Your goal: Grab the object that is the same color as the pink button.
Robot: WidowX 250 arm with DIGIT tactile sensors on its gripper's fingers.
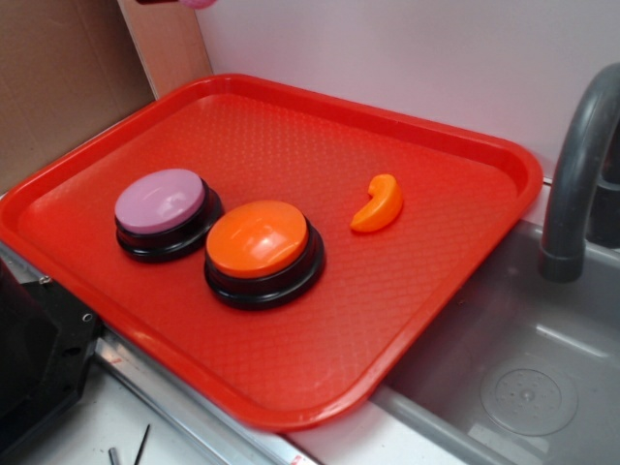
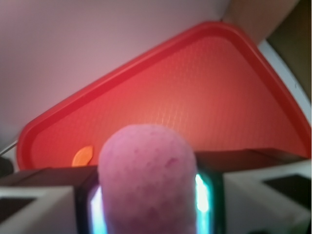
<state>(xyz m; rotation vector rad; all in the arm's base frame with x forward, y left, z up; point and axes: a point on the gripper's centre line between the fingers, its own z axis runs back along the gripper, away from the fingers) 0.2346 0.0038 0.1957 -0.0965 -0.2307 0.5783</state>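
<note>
The pink ball [image 2: 146,170], dimpled and blurred, fills the lower middle of the wrist view, pinched between the two black pads of my gripper [image 2: 148,212], which is shut on it. It hangs well above the red tray [image 2: 195,97]. In the exterior view only a sliver of the pink ball [image 1: 199,3] shows at the top edge, far above the tray's back left corner. The pink button [image 1: 160,201], with a pale lilac dome on a black base, sits on the tray's left side.
An orange-topped button [image 1: 258,238] stands just right of the pink one. An orange crescent piece [image 1: 379,204] lies toward the tray's right. Beyond the tray's right edge are a grey sink [image 1: 523,387] and faucet [image 1: 581,165]. Cardboard [image 1: 58,77] stands at the back left.
</note>
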